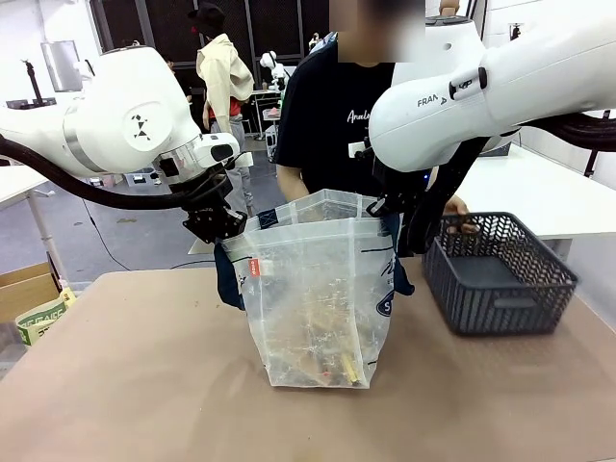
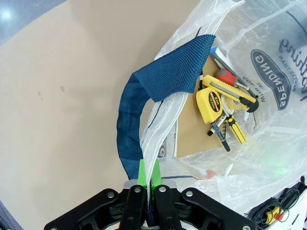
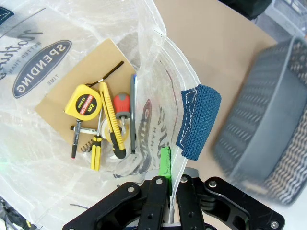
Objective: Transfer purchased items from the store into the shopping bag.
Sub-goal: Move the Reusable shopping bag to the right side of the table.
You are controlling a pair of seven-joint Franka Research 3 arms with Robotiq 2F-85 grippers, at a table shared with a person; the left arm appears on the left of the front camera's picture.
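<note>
The clear shopping bag [image 1: 318, 289] with navy handles stands open mid-table. My left gripper [image 1: 219, 223] is shut on the bag's left rim [image 2: 149, 165] beside a navy handle [image 2: 144, 110]. At the right rim [image 3: 169, 165] my right gripper [image 1: 399, 217] is shut on the plastic, next to the other handle [image 3: 197, 120]. At the bag's bottom lie a tan cardboard pack [image 3: 72, 91], a yellow tape measure [image 3: 84, 101], a yellow utility knife [image 3: 111, 120], a red-handled screwdriver [image 3: 122, 103] and small pliers [image 2: 229, 132]. The dark grey basket [image 1: 496, 274] sits right of the bag, and a person's hand [image 1: 462, 217] rests at its far rim.
A person in a black shirt [image 1: 332, 125] stands behind the bag at the far side. The tan table [image 1: 135, 385] has free room at the front and left. A green-printed box [image 1: 38, 318] sits off the table's left edge.
</note>
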